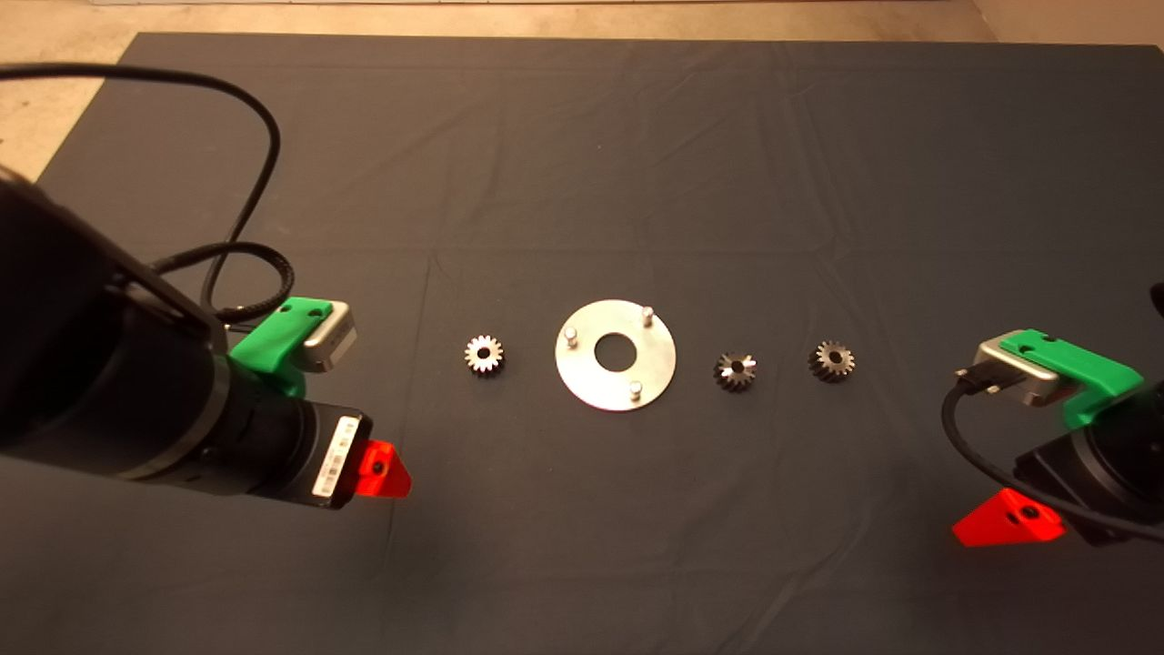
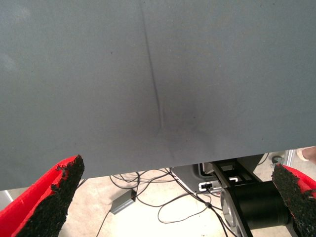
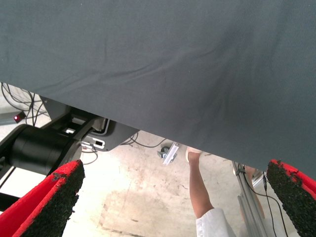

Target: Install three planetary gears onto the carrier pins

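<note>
The shiny metal disc (image 1: 582,375) lies at the mat's middle with three carrier pins standing on it: one (image 1: 647,316), one (image 1: 570,337) and one (image 1: 636,390); all are bare. One planetary gear (image 1: 484,354) lies left of the disc. Two more gears, one (image 1: 735,371) and the other (image 1: 830,361), lie right of it. My left gripper (image 1: 386,473) hovers well above the mat at the left, apart from the gears, and is open (image 2: 170,207). My right gripper (image 1: 1000,528) waits at the lower right, open (image 3: 170,207). Neither wrist view shows a gear or the disc.
The dark mat (image 1: 582,182) has creases. A black cable (image 1: 245,136) loops over the left arm. Past the mat's edge the wrist views show floor cables (image 2: 163,197), the robot base (image 3: 44,145) and a person's leg (image 3: 200,187).
</note>
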You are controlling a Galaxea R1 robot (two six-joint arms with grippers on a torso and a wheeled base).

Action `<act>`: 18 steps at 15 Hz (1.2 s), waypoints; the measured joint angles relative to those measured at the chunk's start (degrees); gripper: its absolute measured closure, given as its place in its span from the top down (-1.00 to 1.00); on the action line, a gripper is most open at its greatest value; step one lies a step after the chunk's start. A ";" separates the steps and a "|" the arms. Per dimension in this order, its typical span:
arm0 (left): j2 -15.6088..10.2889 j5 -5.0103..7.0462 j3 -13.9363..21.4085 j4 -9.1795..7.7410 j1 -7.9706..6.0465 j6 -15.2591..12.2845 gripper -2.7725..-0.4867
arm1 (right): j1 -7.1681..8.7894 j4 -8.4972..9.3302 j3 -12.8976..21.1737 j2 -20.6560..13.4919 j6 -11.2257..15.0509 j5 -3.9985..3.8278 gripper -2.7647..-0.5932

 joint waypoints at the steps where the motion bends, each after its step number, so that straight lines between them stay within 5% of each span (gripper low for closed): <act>1: -0.01 0.02 0.00 0.00 0.01 0.00 0.99 | -0.09 0.01 0.00 0.00 -0.02 0.02 0.99; 13: 0.62 0.02 -0.27 0.56 0.02 0.00 0.99 | -0.72 0.01 0.00 0.04 -0.02 0.05 0.99; 18: 5.68 0.05 -6.07 7.41 1.19 0.97 0.99 | -0.74 0.01 0.00 0.20 -0.05 0.02 0.99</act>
